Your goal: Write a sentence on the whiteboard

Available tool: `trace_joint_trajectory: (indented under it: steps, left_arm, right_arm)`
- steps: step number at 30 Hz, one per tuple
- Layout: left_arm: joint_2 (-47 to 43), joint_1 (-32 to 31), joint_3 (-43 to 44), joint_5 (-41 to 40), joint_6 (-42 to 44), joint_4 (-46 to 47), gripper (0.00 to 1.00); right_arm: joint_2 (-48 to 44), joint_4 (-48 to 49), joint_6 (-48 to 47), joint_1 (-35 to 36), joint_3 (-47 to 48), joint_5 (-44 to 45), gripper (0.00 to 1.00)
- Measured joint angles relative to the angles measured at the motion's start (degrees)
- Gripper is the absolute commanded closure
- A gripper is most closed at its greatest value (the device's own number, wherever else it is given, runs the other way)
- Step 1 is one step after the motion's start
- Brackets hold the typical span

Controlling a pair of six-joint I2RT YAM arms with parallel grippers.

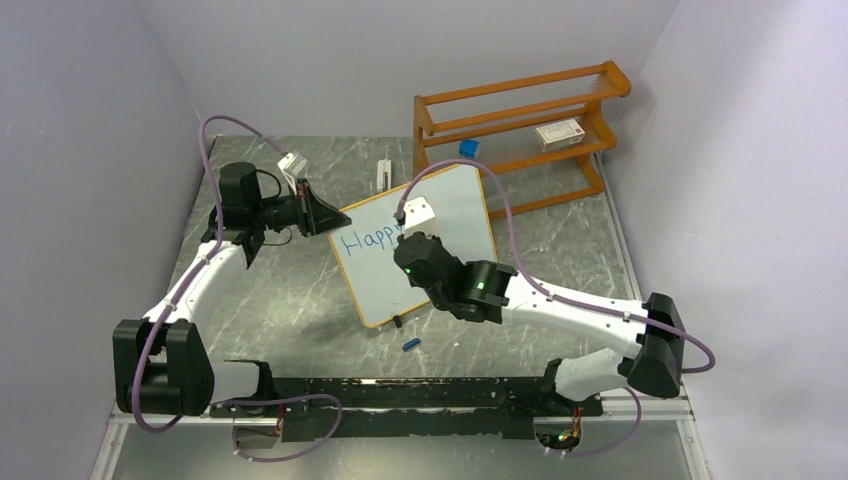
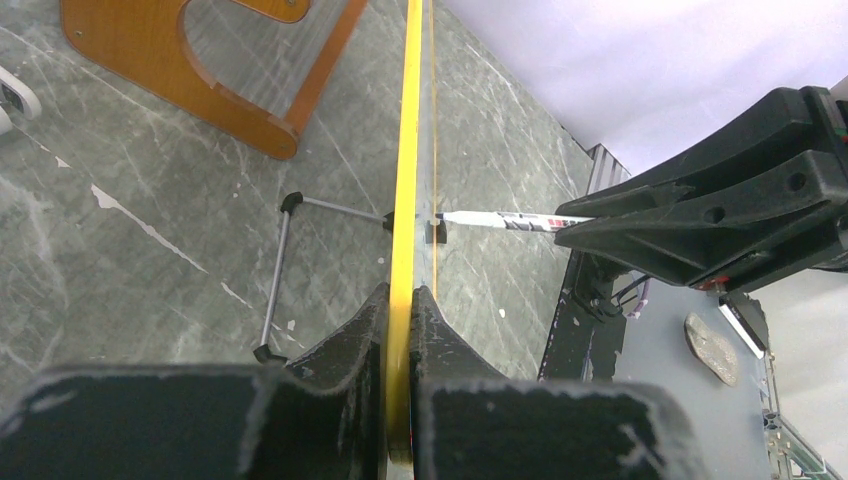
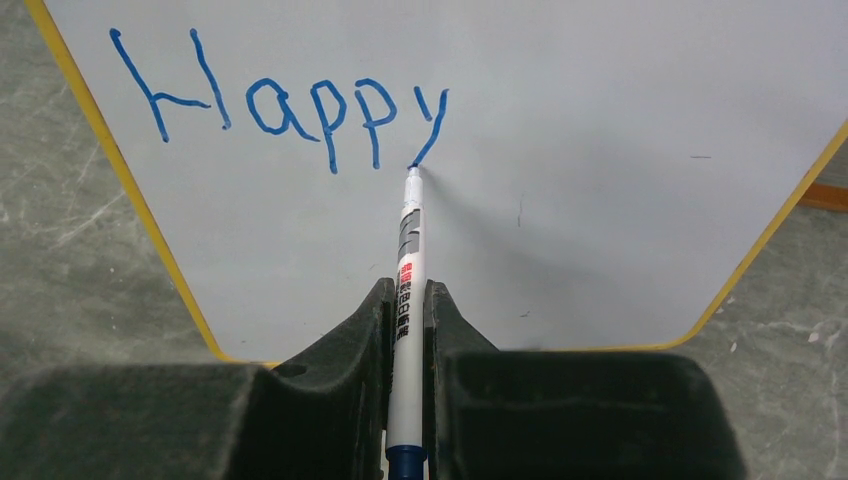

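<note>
Right wrist: right gripper (image 3: 405, 295) clenches the marker (image 3: 410, 230) against the whiteboard (image 3: 600, 200), left gripper (image 2: 400, 300) clamping its edge (seemingly light, stiff, tippy).

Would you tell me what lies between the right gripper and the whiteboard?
A white marker, held by the right gripper, spans that gap, its tip on the whiteboard, seen in the right wrist view.

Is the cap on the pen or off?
Off. The marker in the right claw shows its bare tip, touching the whiteboard at the end of the blue word Happy.
</note>
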Motion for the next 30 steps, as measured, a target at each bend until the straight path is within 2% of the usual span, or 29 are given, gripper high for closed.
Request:
trace_joint_trajectory:
  steps: [12,30]
  left_arm:
    - [0.0,0.0,0.0,0.0,0.0,0.0,0.95]
    - [0.0,0.0,0.0,0.0,0.0,0.0,0.95]
  right_arm:
    - [-5.6,4.1,-1.7,-3.3,-3.9,-0.3,1.00]
    - [-5.6,8.2,-3.8,-4.0,-4.4,-1.4,1.00]
